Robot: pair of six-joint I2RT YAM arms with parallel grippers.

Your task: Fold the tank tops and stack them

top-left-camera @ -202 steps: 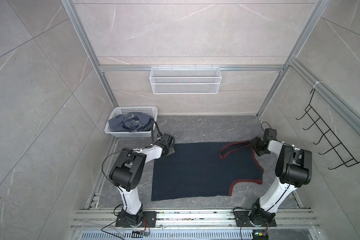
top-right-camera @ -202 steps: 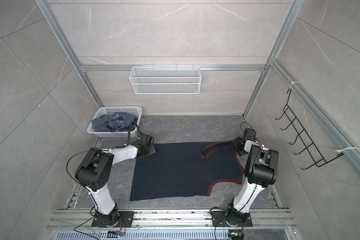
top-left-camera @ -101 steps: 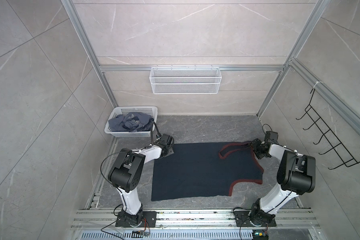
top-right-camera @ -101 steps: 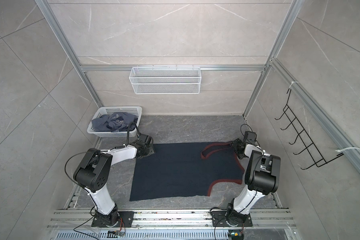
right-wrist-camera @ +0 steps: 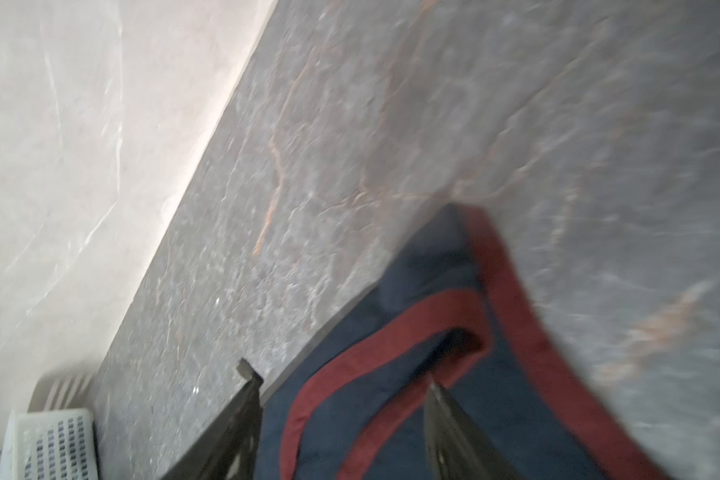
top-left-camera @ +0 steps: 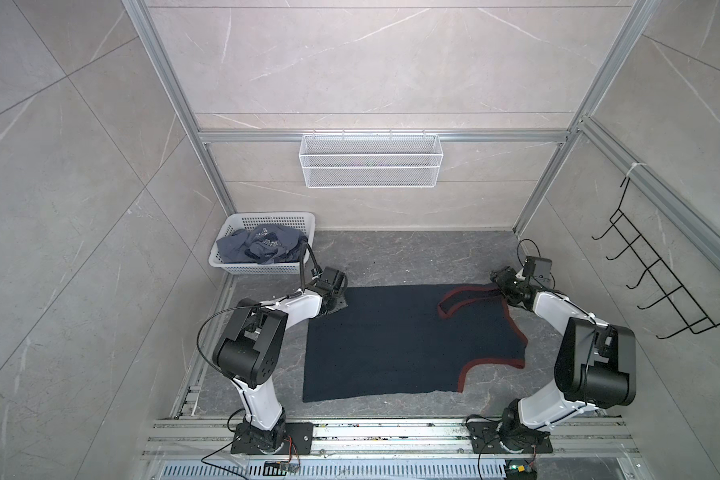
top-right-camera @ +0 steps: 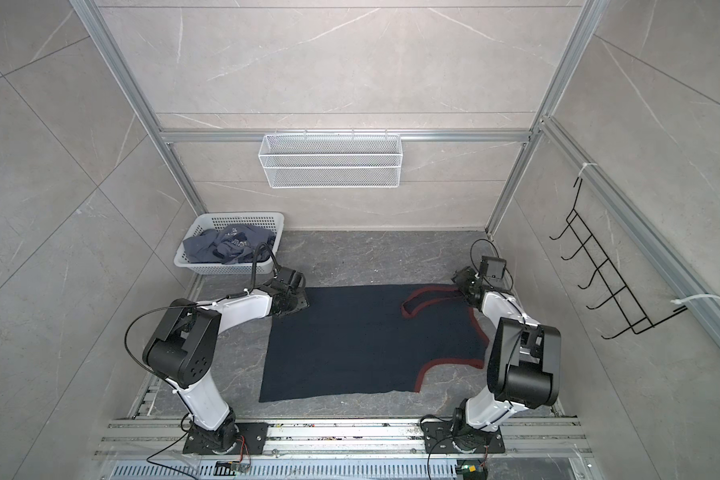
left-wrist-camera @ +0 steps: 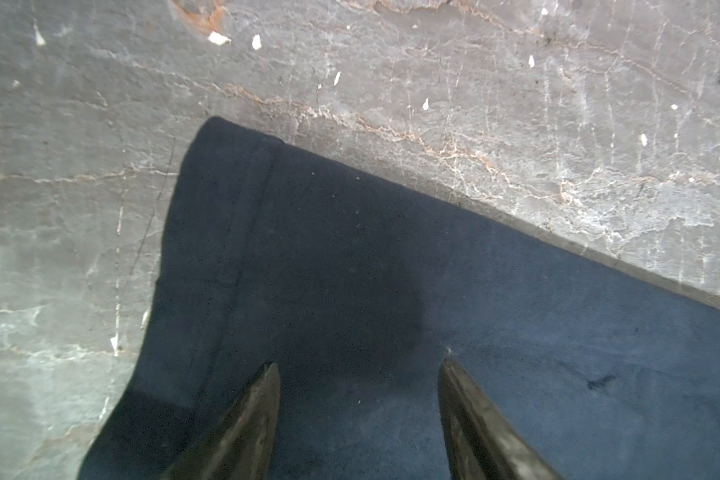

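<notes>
Left wrist: stitched hem, navy top [left-wrist-camera: 350, 257]

The navy tank top [top-left-camera: 404, 340] is seen as matt, finely knitted cloth, edged with red trim [right-wrist-camera: 510, 291] of the same dull weave. The blue-grey tank top [top-left-camera: 262, 247] is soft, creased cloth. It is held in a perforated basket [top-left-camera: 258, 269] of smooth white plastic. The floor [left-wrist-camera: 474, 104] is shown as rough, veined grey stone.
</notes>
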